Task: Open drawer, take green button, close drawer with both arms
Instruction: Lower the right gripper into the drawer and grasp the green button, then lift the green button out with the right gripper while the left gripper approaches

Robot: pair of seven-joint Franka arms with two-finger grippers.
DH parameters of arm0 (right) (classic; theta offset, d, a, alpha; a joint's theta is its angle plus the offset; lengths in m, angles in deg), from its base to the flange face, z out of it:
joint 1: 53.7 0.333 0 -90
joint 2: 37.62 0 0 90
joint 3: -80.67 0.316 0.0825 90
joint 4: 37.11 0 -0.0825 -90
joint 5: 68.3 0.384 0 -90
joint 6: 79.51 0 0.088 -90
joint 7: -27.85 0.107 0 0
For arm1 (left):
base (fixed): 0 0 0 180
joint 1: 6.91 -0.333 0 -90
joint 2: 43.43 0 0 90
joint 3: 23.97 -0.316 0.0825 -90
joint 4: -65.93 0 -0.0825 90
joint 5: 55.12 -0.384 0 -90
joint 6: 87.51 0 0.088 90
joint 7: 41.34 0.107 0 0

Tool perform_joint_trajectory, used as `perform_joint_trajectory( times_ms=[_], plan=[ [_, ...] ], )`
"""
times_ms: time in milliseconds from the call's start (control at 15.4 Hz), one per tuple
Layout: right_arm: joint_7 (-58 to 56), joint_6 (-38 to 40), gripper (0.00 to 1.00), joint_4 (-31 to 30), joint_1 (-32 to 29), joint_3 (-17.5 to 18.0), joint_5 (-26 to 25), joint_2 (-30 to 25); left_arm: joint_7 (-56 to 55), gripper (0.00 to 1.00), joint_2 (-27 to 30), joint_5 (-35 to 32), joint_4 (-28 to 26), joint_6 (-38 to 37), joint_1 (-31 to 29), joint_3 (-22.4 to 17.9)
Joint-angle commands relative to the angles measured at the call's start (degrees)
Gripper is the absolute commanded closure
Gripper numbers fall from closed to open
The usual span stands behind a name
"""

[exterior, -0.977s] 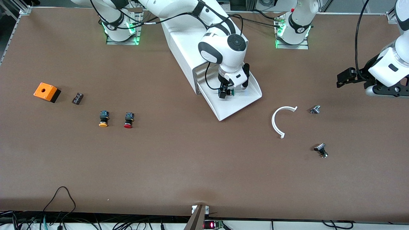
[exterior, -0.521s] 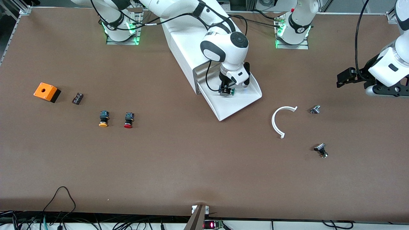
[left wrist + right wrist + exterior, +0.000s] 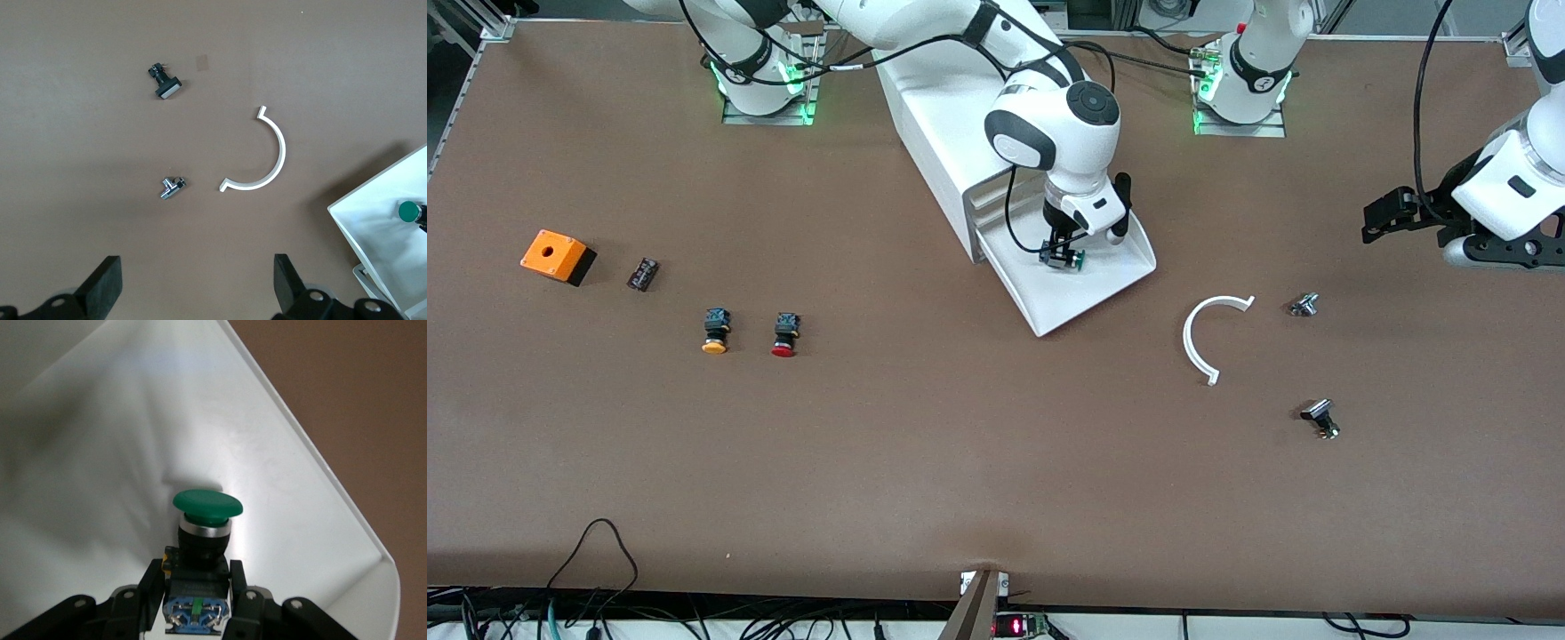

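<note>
Right wrist view: my right gripper (image 3: 198, 587) has its jaws closed on the black body of the button (image 3: 203, 527), one finger pressed to each side, the green cap pointing away from the palm. From the front I see that the same gripper (image 3: 1062, 252) holds the button (image 3: 1069, 259) over the white tray of the drawer (image 3: 1103, 284), which stands pulled out of the bottom of the cabinet (image 3: 934, 107); the tray floor lies directly under the jaws. My left gripper (image 3: 193, 283) waits over the left arm's end of the table (image 3: 960, 462) with its jaws spread wide and nothing between them. Below those open jaws, on the table top, lie a white curved strip (image 3: 267, 157), a small metal fitting (image 3: 172, 187) beside it, and a black part with a pale flat cap (image 3: 165, 83) a little apart from both. Well apart from both sets of jaws, toward the right arm's end, I see a yellow button (image 3: 715, 331) beside a red button (image 3: 784, 335), a small dark block (image 3: 642, 274) and an orange box (image 3: 556, 256).
</note>
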Motion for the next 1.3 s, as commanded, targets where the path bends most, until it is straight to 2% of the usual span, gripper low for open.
perform_joint_trajectory(
  times_ms=[0,391,651,782,912,1042,1238],
  plan=[
    [1.23,-0.44,0.57,0.54,-0.54,0.92,-1.43,0.64,-0.09,0.00,0.94,1.09,0.31,-1.54,0.27,-0.26],
    [1.92,0.35,0.62,2.03,-0.80,0.57,-1.17,-0.85,0.44,0.00,-0.99,0.39,2.33,-1.37,0.70,0.26],
    [7.10,0.18,0.62,2.65,-4.75,-0.30,-0.99,-4.18,0.53,0.00,-2.92,0.21,2.68,-1.28,1.32,0.70],
    [8.34,0.26,0.62,2.56,-8.35,-1.18,-0.90,-6.29,0.62,0.00,-5.55,1.17,2.68,-0.50,1.24,0.62],
    [8.96,0.18,0.62,1.95,-10.73,-4.51,-0.64,-8.32,0.79,0.00,-8.98,3.28,2.16,3.18,2.28,0.53],
    [11.66,-0.43,0.62,-1.63,-13.88,-6.54,-0.38,-11.03,0.79,0.00,-13.98,3.73,1.89,6.78,5.00,0.53],
    [23.51,-1.14,0.62,-7.35,-19.86,-6.63,0.06,-14.38,1.84,0.00,-22.15,3.82,1.37,14.69,7.91,0.27]
  ],
)
